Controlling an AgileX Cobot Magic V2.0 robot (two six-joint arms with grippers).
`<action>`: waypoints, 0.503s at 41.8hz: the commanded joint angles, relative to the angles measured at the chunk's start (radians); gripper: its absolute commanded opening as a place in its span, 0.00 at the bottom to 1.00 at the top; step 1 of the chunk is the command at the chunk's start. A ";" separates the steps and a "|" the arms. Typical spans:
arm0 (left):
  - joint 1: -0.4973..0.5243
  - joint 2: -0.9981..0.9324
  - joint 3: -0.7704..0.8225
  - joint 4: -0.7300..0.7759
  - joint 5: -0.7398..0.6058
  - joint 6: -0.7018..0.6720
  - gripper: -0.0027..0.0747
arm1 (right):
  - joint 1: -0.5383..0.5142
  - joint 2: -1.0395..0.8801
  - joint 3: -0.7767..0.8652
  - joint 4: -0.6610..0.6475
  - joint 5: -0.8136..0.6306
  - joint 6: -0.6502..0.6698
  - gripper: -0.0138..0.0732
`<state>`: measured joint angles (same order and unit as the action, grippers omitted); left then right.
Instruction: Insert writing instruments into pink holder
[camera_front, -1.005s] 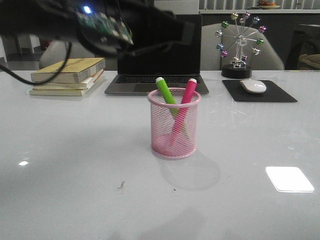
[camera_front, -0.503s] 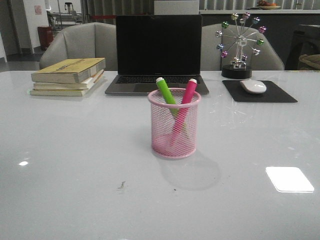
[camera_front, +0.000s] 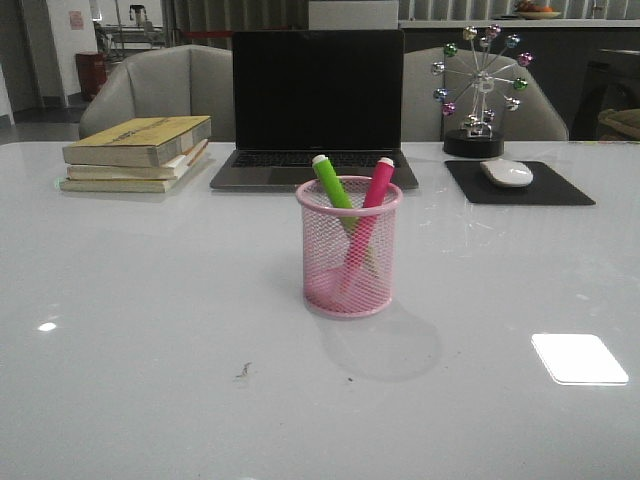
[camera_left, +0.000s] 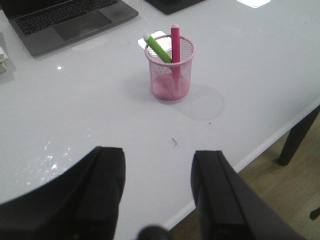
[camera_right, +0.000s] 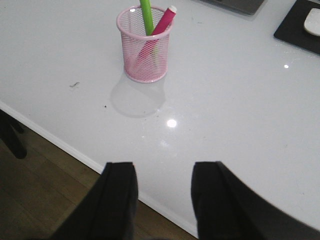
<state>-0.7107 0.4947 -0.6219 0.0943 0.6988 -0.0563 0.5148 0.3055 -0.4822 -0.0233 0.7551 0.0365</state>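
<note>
The pink mesh holder (camera_front: 348, 250) stands upright in the middle of the white table. Inside it lean the green marker (camera_front: 331, 182) and the magenta marker (camera_front: 376, 185), their capped tips standing apart above the rim. The left wrist view shows the holder (camera_left: 170, 75) with both markers well ahead of my left gripper (camera_left: 159, 152), which is open and empty above the table's near edge. In the right wrist view the holder (camera_right: 145, 45) also sits far ahead of my right gripper (camera_right: 164, 167), open and empty over the table edge. Neither gripper appears in the front view.
A laptop (camera_front: 315, 110) stands behind the holder. To the back left lies a stack of books (camera_front: 135, 152). A mouse (camera_front: 506, 172) on a black pad (camera_front: 520, 185) and a small Ferris wheel ornament (camera_front: 480, 85) are at the back right. Floor shows past the near table edge (camera_right: 60, 145).
A dark arm that filled the upper left of the front view one second ago has withdrawn out of it. The holder and markers have not moved.
</note>
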 joint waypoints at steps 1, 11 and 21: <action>-0.007 -0.039 0.008 0.038 -0.044 0.001 0.53 | -0.006 0.008 -0.022 -0.003 -0.057 0.001 0.61; -0.007 -0.056 0.056 0.090 -0.045 0.001 0.48 | -0.006 0.008 -0.022 -0.052 -0.020 0.000 0.53; -0.007 -0.056 0.056 0.088 -0.042 -0.008 0.15 | -0.006 0.008 -0.022 -0.053 -0.008 0.000 0.22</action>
<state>-0.7107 0.4327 -0.5386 0.1739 0.7259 -0.0563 0.5148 0.3055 -0.4753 -0.0568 0.8107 0.0365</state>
